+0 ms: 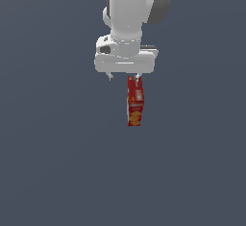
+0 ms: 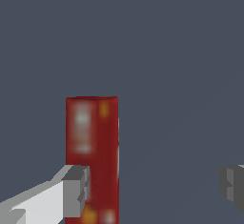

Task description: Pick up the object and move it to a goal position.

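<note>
From where I stand, the hand (image 1: 124, 78) hangs straight down off the white arm (image 1: 132, 8), and its two fingers are spread wide apart, gripping nothing. In the wrist view one finger (image 2: 76, 190) hovers above the red box (image 2: 93, 151), overlapping its left part, while the other finger (image 2: 232, 186) stands well off on the far side with bare grey tabletop (image 2: 181, 75) between it and the box. So the box is not centred in the opening; it lies below the fingers, under one of them. In the exterior view the box (image 1: 135, 102) lies on the tabletop directly below the hand, toward the finger on the exterior view's right, its long axis running away from the hand, and no part of it is between the fingers yet. That is the relation the next move turns on, I think: the long axis lies across the line of closing, so the narrow width faces the fingers and fits easily, yet the far finger has the whole gap to travel and may nudge the box sideways before both sides bear on it. No goal marker shows in either view, so where it must be carried I cannot tell.
</note>
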